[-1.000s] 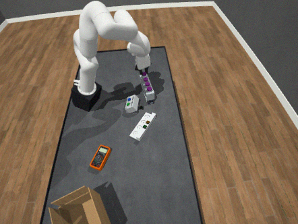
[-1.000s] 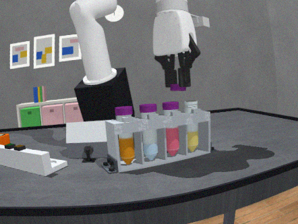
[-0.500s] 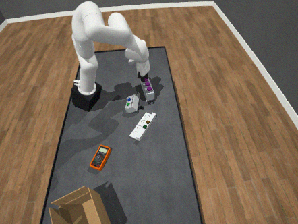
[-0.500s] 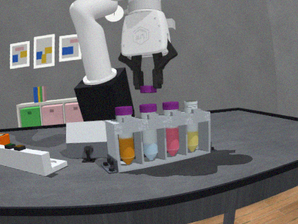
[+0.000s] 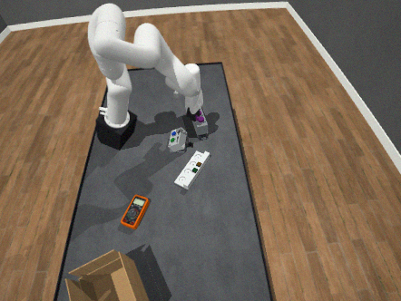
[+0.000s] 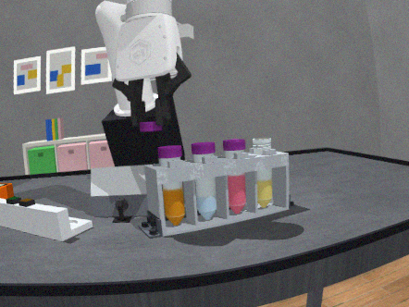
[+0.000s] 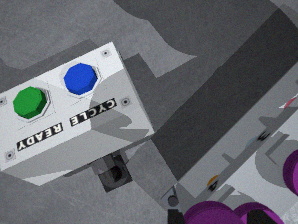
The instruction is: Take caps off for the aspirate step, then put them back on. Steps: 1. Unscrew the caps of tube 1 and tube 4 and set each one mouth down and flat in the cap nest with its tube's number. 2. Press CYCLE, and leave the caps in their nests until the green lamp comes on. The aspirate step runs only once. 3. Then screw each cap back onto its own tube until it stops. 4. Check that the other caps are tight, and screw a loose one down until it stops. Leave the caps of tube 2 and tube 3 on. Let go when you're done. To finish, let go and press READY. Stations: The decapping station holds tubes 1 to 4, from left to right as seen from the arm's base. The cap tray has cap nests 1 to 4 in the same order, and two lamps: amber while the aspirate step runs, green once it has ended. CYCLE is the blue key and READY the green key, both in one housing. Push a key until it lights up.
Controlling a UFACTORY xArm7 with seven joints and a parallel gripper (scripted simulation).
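While your end effector (image 6: 149, 121) hangs above the desk (image 6: 324, 194), it is clenched on one purple cap (image 6: 150, 126), held in the air up and to the left of the tube rack in the exterior view. Below it, the decapping station (image 6: 217, 194) holds four tubes in a row. Three of them wear purple caps: the orange-filled one (image 6: 170, 152), the pale blue one (image 6: 204, 148) and the red one (image 6: 234, 144). One tube, the yellow-filled one (image 6: 262, 143) at the right end in that view, stands uncapped. In the wrist view you look down on one key housing (image 7: 75, 117) with two keys, a blue CYCLE key (image 7: 80, 79) and a green READY key (image 7: 30, 102), neither visibly lit. Farther out on the desk lie one white cap tray (image 5: 191, 169), one orange multimeter (image 5: 135, 211) and one open cardboard box (image 5: 106, 277).
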